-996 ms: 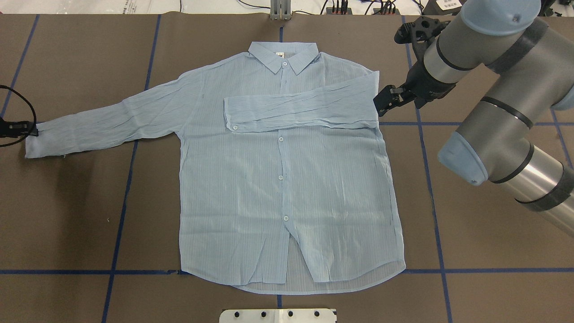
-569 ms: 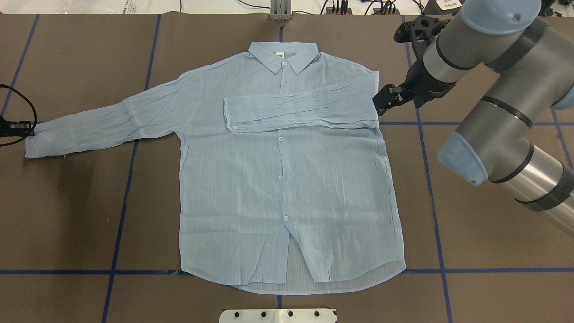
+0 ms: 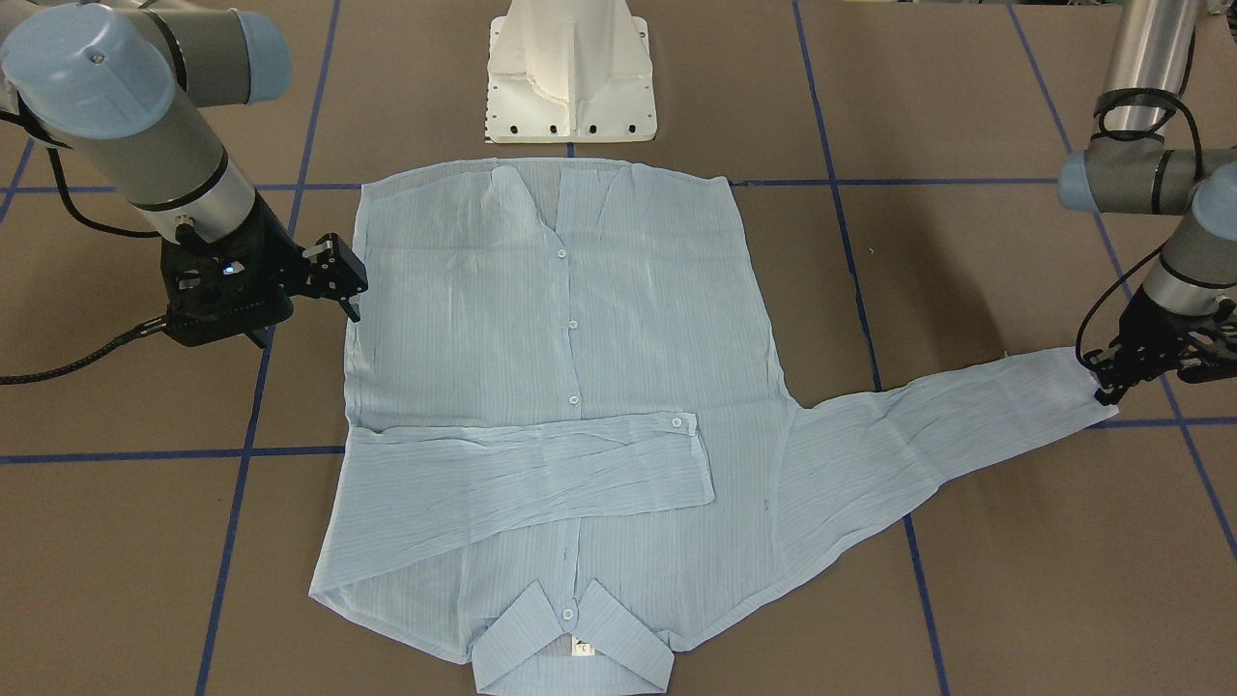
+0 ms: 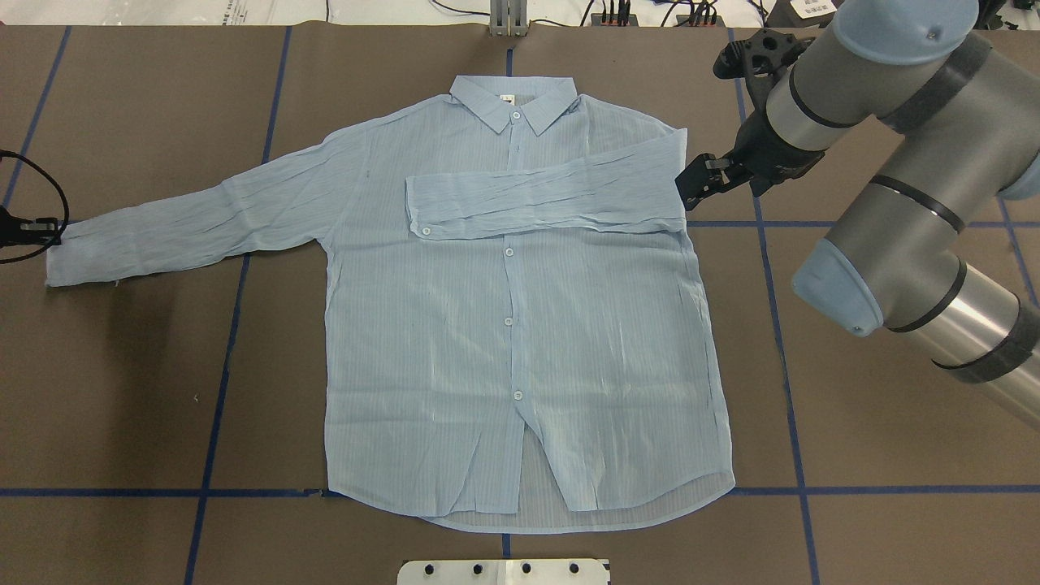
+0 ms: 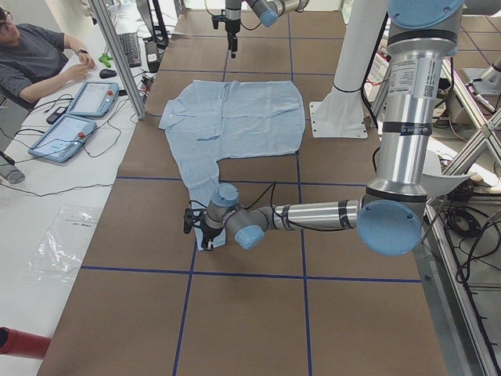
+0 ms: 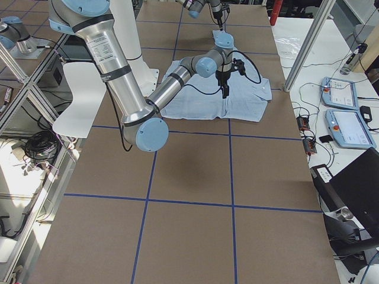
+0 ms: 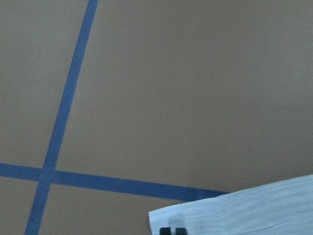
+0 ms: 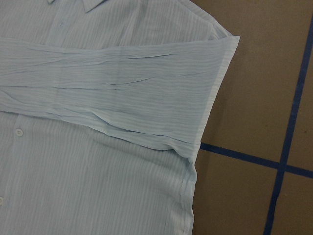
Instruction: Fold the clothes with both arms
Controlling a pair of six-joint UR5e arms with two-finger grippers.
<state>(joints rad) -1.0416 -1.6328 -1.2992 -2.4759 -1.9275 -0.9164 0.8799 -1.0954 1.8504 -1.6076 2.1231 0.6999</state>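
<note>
On table (image 4: 122, 390): one shirt (image 4: 520, 341), two arms (image 3: 145, 126) (image 3: 1160, 184).

Robotics lab: tape-gridded table (image 4: 122, 390), teach pendants (image 5: 92, 99), seated person (image 5: 35, 55) alongside.

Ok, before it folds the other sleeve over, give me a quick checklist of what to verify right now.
1. Shirt lying flat, front up: ok.
2. Folded sleeve resting across the chest: ok.
3. Outstretched sleeve straight, with nothing lying on it: ok.
4. Left tool at that sleeve's cuff: ok.
5. Left tool actually gripping the cuff: cannot tell.
6. Right tool clear of the shirt: ok; it hovers well above the table by the shirt's edge.
</note>
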